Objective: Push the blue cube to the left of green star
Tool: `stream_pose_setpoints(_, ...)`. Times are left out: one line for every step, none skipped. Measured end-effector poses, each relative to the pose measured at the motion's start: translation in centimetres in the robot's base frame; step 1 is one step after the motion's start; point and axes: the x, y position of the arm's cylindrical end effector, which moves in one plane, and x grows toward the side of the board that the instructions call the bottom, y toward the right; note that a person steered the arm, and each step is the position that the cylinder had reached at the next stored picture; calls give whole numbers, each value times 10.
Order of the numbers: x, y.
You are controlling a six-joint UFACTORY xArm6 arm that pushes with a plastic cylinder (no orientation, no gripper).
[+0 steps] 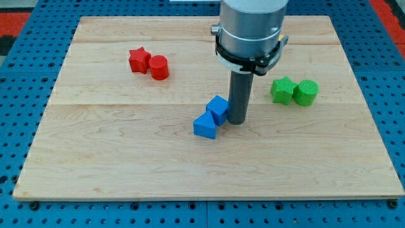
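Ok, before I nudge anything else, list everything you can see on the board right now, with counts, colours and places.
Red star-shaped block: one, red, upper left of the view, touching the red cylinder.
Red cylinder block: one, red, just right of the red star.
Blue cube block: one, blue, near the centre, touching the blue wedge.
Blue wedge-shaped block: one, blue, below-left of the cube.
Green star-shaped block: one, green, right side of the view.
Green cylinder block: one, green, against the star's right.
Wooden board: one, light wood, on a blue surface.
My tip: one dark rod, immediately right of the blue cube.
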Motion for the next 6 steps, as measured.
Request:
stream_pose_setpoints(5,-1)
stream_pose_setpoints(35,-15)
stream_pose_setpoints(12,-83)
stream_pose_setpoints(5,-82)
stream_pose_setpoints(-4,-50)
stream_pose_setpoints(-19,-13)
